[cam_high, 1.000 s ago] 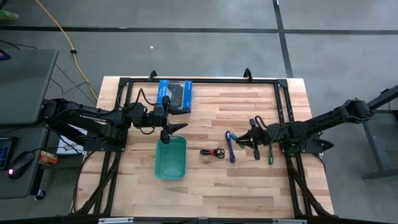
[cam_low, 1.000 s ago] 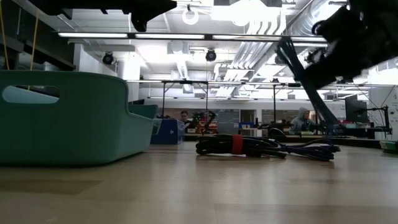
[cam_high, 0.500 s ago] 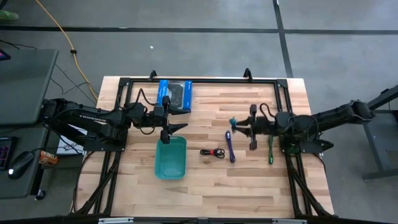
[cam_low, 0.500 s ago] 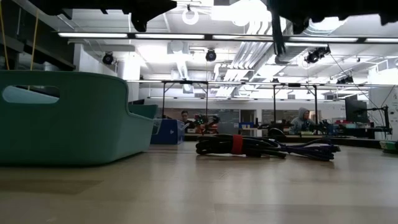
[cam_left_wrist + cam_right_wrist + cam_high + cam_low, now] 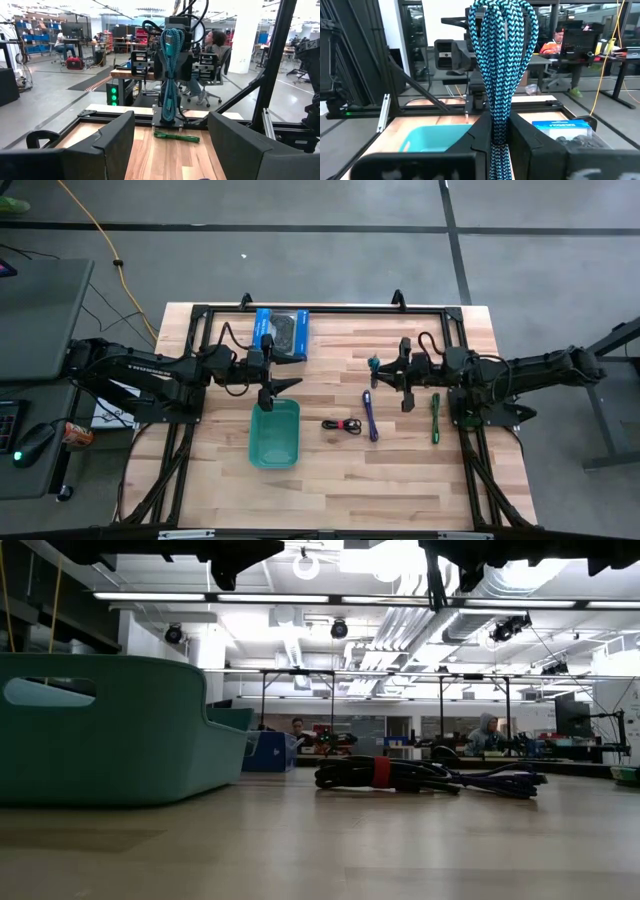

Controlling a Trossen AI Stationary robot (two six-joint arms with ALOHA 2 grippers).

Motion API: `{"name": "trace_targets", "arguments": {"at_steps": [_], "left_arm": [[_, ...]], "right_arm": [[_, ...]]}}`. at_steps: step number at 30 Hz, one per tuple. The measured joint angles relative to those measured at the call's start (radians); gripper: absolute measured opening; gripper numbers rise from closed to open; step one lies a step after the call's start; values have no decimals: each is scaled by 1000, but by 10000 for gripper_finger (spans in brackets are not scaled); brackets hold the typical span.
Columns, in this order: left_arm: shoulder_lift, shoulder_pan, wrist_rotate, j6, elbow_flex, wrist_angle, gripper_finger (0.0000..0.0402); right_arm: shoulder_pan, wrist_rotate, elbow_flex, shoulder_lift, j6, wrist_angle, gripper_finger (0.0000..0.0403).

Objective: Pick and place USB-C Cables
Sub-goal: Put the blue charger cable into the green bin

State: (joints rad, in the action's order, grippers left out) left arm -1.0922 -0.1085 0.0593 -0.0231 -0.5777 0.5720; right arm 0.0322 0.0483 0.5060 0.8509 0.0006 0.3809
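Note:
My right gripper (image 5: pixel 383 378) hangs above the table's right middle, shut on a blue-teal USB-C cable bundle (image 5: pixel 502 65), which also shows in the left wrist view (image 5: pixel 171 75). On the wood lie a black cable with a red tie (image 5: pixel 343 425), a purple cable (image 5: pixel 371 416) and a green cable (image 5: pixel 436 420). My left gripper (image 5: pixel 284 385) waits open above the far end of the teal bin (image 5: pixel 275 442), pointing level at the right gripper. My right gripper pinches the blue-teal bundle between its two fingers (image 5: pixel 481 137), near the middle of the bundle's length (image 5: pixel 498 134). The fingers point level toward the table's left and lie across the bundle. The bundle stands upright in the hold, its looped end up, clear of the table.
A blue box picturing a controller (image 5: pixel 282 332) lies at the far left of the tabletop. A black frame (image 5: pixel 330 310) runs round the table's edges. In the low view the bin wall (image 5: pixel 110 730) stands left of the black cable (image 5: pixel 380 773) and purple cable (image 5: pixel 500 780). People sit in the room beyond.
My right gripper has risen and drawn toward the table's far edge and slightly left, tipping up to level, with the blue-teal cable carried along clear of the table. The other cables have not moved.

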Motion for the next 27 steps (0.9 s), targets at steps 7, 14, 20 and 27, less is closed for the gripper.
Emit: {"name": "trace_targets", "arguments": {"at_steps": [7,14,20,27], "left_arm": [[0,0,0,-4,0,4,234],[-73,0,12,-53,0,109,234],[-201,-4,58,-56,-19,187,234],[-334,-6,48,-53,-123,179,234]], "right_arm": [[0,3,0,29,27,22,28],[-2,-9,1,199,21,237,28],[-50,-112,48,319,52,343,28],[-79,-182,148,431,70,341,28]]}}
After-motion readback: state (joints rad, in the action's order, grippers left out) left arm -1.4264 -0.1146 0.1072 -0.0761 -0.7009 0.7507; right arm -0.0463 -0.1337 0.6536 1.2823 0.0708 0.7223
